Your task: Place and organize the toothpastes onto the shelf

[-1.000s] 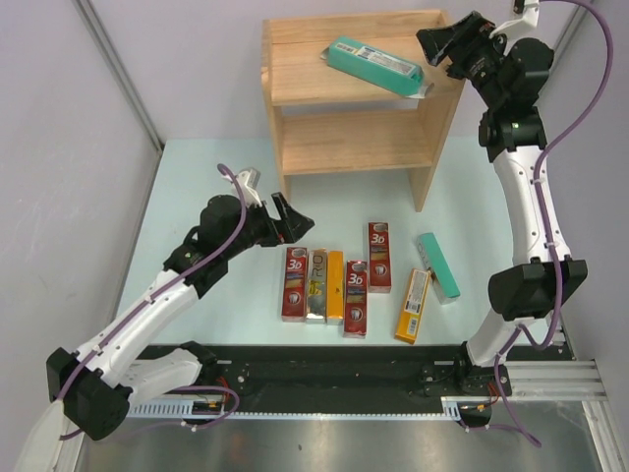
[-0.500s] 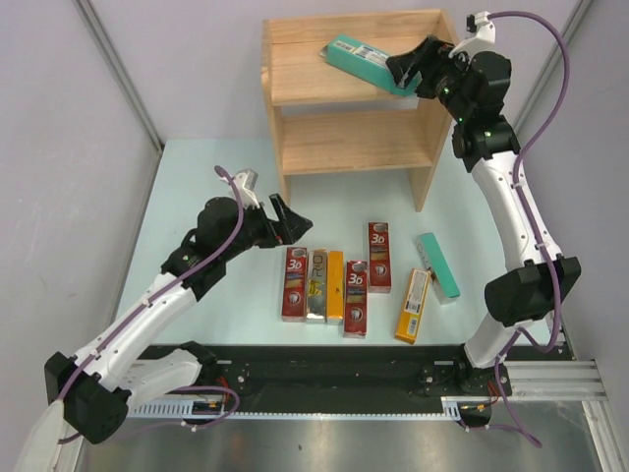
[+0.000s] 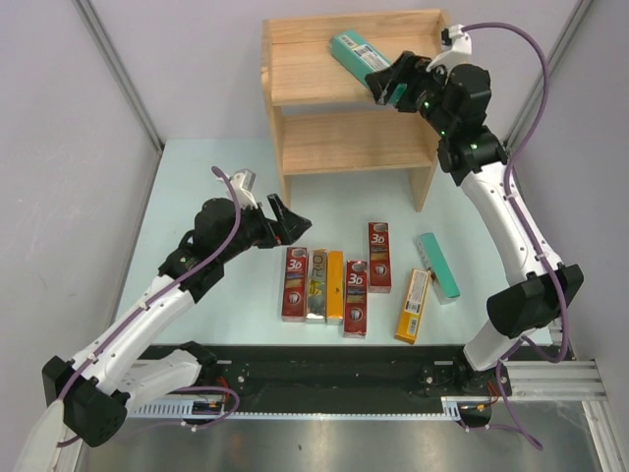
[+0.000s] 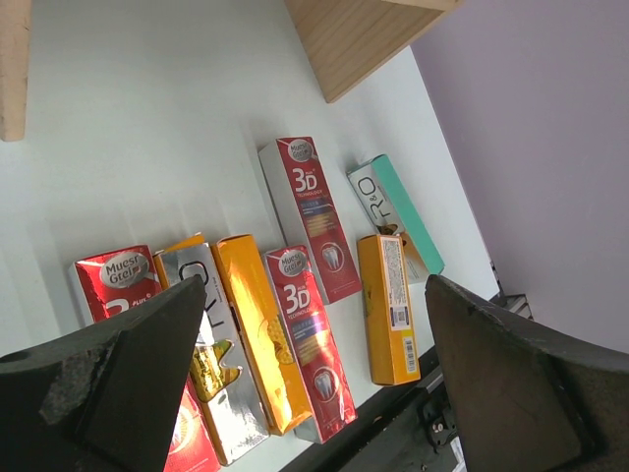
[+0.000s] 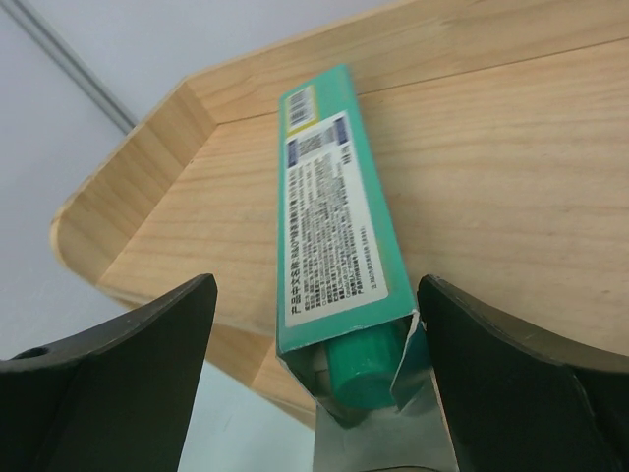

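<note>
Pale worktop point(image 3: 187, 177) between grey walls, with a wooden shelf point(image 3: 295, 79) at its far edge: we see one toothpaste up, seven down.
The teal carton point(image 5: 334, 216) lies slantwise on the shelf's top tier. Its open-flapped near end sits between the right fingers point(image 5: 118, 383), which are spread on either side and not clamping it. The left fingers point(image 4: 108, 383), released wide, hover by the row of cartons point(image 3: 335, 286) lying flat on the worktop: three red, one silver, two orange, one teal.

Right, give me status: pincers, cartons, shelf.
Left pincer open, beside seven slim cardboard cartons on pale table. Right pincer open, straddling teal-green cardboard carton atop light wooden shelf. Nothing blocking.
</note>
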Action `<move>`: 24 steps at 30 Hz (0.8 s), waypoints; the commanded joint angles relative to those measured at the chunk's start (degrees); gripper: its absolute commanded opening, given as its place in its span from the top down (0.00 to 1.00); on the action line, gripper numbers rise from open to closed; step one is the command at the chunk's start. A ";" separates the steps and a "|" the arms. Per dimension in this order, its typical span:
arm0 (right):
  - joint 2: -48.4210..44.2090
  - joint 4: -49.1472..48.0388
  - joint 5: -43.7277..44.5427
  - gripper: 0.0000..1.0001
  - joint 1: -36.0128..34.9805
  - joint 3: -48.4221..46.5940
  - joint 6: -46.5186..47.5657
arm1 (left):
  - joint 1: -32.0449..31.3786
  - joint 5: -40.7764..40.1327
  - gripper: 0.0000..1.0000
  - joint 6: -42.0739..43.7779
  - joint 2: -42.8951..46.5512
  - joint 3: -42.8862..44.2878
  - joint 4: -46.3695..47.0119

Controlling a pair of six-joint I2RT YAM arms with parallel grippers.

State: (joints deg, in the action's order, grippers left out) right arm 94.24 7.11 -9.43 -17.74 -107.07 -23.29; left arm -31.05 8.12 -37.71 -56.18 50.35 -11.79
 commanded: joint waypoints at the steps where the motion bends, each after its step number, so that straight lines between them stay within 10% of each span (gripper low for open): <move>1: -1.51 2.82 0.90 0.11 -3.26 2.12 0.09 | 0.37 -0.47 0.00 -0.52 1.52 -0.51 0.54; 24: 5.34 4.49 8.64 0.09 -8.10 -4.20 2.63 | 0.81 -1.09 0.00 0.10 3.27 -0.95 -1.04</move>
State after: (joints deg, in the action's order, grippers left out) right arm 97.43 6.96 -2.94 -25.34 -110.21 -21.91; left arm -30.72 7.68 -37.60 -54.17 49.82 -13.13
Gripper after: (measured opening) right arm 0.900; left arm 0.996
